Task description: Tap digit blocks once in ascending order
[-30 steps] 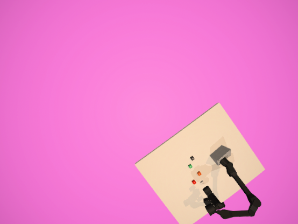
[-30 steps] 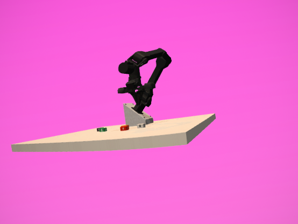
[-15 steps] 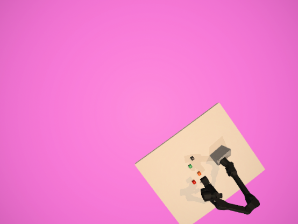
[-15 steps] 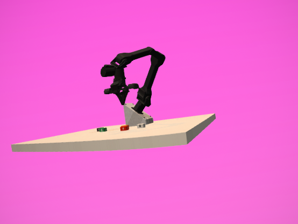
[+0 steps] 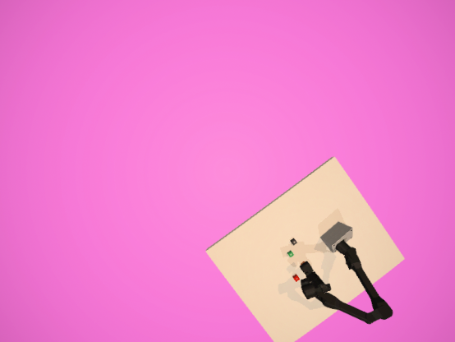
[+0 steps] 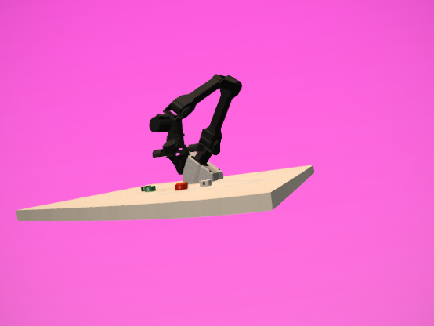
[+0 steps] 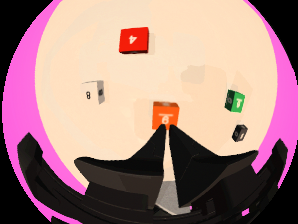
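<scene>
My gripper [image 6: 180,173] [image 7: 168,126] is shut and empty, its tips above the table, over the near edge of the orange block [image 7: 161,120] in the wrist view. That block bears a 6 or 9 with a bar; it is mostly hidden under the arm in the top view and not visible in the exterior view. A red block [image 5: 296,278] [image 6: 181,186] [image 7: 134,40] shows 4. A white block [image 6: 205,182] [image 7: 89,93] shows 8. A green block [image 5: 291,254] [image 6: 149,189] [image 7: 234,101] seems to show 1. A black block [image 5: 293,242] [image 7: 240,133] has an unreadable digit.
The pale table [image 5: 255,263] [image 6: 98,201] carries the grey arm base [image 5: 336,236] [image 6: 193,172]. The green and black blocks stand close together. In the wrist view, the white block is left of the orange one, and the red block is farther up.
</scene>
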`<action>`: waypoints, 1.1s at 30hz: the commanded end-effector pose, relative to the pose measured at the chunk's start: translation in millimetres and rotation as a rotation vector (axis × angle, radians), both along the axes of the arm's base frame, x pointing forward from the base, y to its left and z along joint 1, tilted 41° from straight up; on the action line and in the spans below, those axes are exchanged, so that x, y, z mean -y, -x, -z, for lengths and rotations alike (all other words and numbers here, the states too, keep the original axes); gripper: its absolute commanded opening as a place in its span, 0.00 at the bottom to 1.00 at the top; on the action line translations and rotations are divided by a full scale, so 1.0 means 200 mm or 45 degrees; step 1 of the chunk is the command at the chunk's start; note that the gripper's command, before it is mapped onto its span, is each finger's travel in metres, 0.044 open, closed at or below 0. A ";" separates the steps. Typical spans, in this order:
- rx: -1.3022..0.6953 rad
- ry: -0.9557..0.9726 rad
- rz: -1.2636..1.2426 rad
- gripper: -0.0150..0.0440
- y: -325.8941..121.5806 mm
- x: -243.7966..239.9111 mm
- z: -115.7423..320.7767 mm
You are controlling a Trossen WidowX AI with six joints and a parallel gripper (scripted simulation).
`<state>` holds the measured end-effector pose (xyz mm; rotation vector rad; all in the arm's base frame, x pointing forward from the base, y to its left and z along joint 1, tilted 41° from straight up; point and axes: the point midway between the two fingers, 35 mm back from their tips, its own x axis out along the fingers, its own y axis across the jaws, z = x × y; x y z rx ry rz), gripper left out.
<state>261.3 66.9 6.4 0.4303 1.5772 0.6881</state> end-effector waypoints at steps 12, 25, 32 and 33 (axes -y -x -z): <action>-0.006 -0.008 0.006 0.29 0.02 -0.08 0.09; 0.002 -0.004 0.003 0.29 0.02 -0.10 0.11; -0.006 -0.007 0.006 0.29 0.01 -0.01 0.01; -0.006 -0.006 0.006 0.33 0.01 -0.02 0.00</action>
